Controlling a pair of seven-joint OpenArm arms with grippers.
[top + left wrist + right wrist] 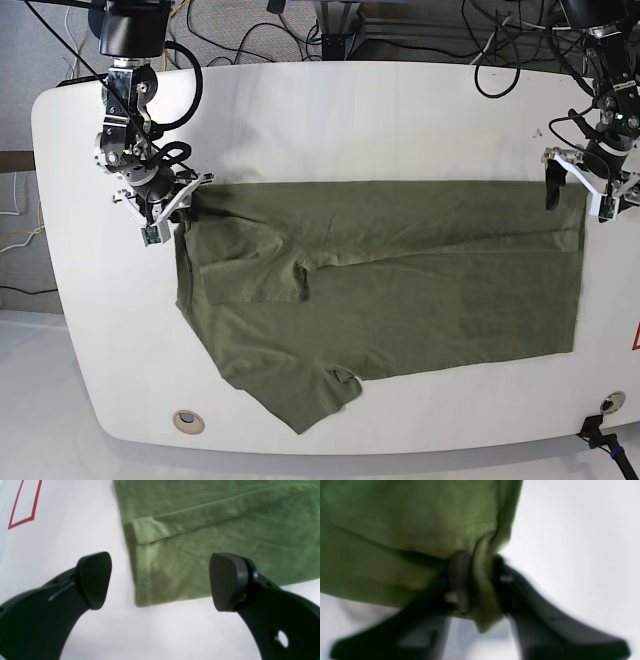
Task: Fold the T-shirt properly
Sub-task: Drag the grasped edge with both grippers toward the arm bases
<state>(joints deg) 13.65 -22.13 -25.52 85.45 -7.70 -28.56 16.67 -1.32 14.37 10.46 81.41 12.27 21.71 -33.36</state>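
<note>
**Right arm closing on shirt corner, left arm spread wide over the other end**

Right gripper (480,585): both fingers (456,580) closing on a bunched fold of the T-shirt (407,530); green cloth fills the gap between them. View is blurred, but the fold is clear. In the base view this gripper (172,210) sits at the shirt's upper left corner.

Left gripper (160,580): pads (93,578) spread wide, nothing between them, hovering over the shirt's hemmed corner (200,555). Whether a pad touches the cloth I can't tell. In the base view it (580,195) is at the shirt's upper right corner.

T-shirt (400,280): olive, lying flat across the middle of the white table (350,110), top part folded over the body, one sleeve pointing toward the near edge. Red outline mark (23,505) on the table beside the left arm.
</note>
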